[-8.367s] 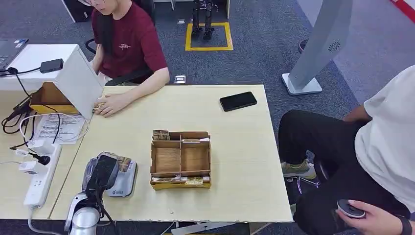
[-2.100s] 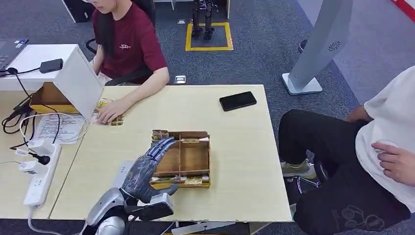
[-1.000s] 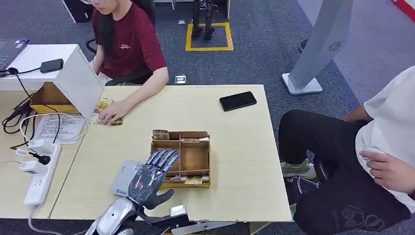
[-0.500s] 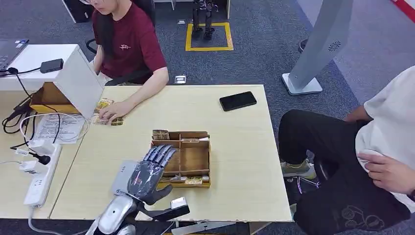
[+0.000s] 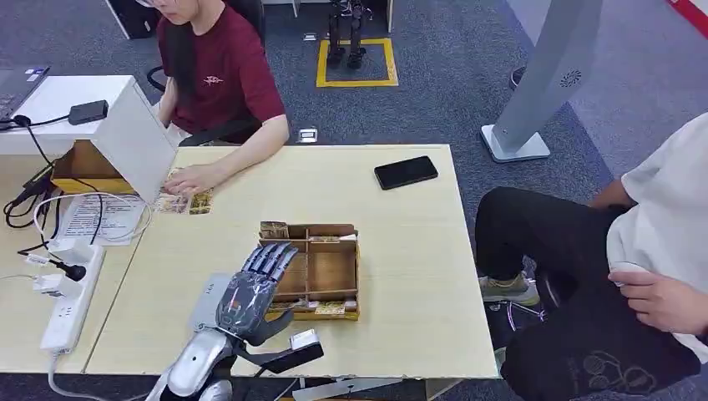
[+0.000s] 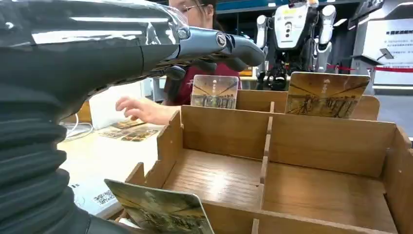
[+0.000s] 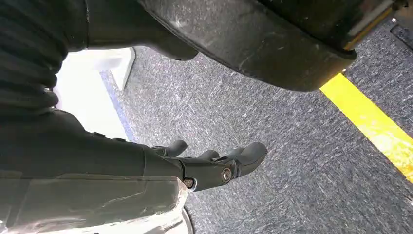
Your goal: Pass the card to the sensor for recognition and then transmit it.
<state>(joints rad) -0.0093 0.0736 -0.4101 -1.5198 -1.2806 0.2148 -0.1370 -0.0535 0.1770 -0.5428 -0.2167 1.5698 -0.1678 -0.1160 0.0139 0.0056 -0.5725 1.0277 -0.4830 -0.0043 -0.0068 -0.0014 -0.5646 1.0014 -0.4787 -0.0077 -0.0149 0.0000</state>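
Observation:
My left hand [image 5: 250, 292] hovers over the front left corner of the wooden compartment box [image 5: 357, 271], fingers spread and pointing toward the far side, holding nothing. A picture card [image 6: 160, 213] stands in the box's front slot just below the hand [image 6: 146, 48]. Two more cards [image 6: 215, 91] [image 6: 325, 94] stand upright in the back slots. The white card sensor [image 5: 204, 302] lies on the table left of the box, partly hidden by my hand. My right hand [image 7: 199, 163] hangs over grey carpet with its fingers loosely apart and nothing in them.
A person in a red shirt [image 5: 217, 75] sits at the far left with a hand by loose cards [image 5: 188, 202]. A black phone [image 5: 406, 172] lies at the far right. A power strip [image 5: 67, 305] and cables sit left; another seated person [image 5: 659, 251] is on the right.
My left hand has moved to the right and slightly up over the box. The person in red has drawn a hand back, uncovering the loose cards.

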